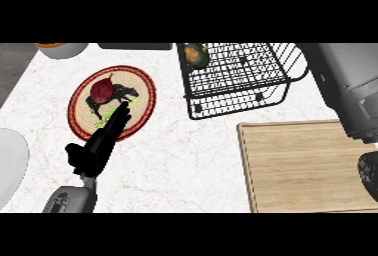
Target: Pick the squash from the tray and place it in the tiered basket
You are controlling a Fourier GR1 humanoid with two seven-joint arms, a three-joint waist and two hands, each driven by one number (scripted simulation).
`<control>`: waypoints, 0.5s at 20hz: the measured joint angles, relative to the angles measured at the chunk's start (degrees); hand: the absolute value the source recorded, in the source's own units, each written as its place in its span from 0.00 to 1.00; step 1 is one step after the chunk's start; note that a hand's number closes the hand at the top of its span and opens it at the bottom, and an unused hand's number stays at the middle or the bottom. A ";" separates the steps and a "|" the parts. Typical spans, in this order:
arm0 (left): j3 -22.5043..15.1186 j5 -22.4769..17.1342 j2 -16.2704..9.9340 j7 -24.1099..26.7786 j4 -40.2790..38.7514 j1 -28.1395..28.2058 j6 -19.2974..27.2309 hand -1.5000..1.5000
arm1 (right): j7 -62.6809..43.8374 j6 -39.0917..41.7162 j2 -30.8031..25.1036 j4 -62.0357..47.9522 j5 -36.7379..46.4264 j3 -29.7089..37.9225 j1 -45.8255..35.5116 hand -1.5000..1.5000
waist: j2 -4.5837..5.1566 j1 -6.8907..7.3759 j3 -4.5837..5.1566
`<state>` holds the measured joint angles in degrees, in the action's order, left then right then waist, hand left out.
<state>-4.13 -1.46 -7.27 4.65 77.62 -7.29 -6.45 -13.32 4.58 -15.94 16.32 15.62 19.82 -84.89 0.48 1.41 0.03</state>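
We note the squash (196,55) lying inside the wire tiered basket (244,80), at its far left corner, resting on the mesh. To the left of the basket sits a round red-rimmed plate (144,92) bearing a dark red item (101,90). The left hand (100,142) extends over that plate, fingers straight and released, holding nothing. A wooden tray (303,167) lies just below the basket. The right hand (369,172) shows only at the tray's right edge; we cannot tell its fingers' state.
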 measured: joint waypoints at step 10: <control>-0.61 0.50 1.01 -0.17 0.80 -0.05 0.53 0.50 | 8.64 -4.57 -15.09 1.70 -4.58 7.71 6.36 0.00 | 0.51 0.43 -0.10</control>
<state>-4.73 -0.95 -6.26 4.48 78.42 -7.34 -5.92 -4.68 0.01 -31.03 18.01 11.05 27.53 -78.53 0.99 1.84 -0.07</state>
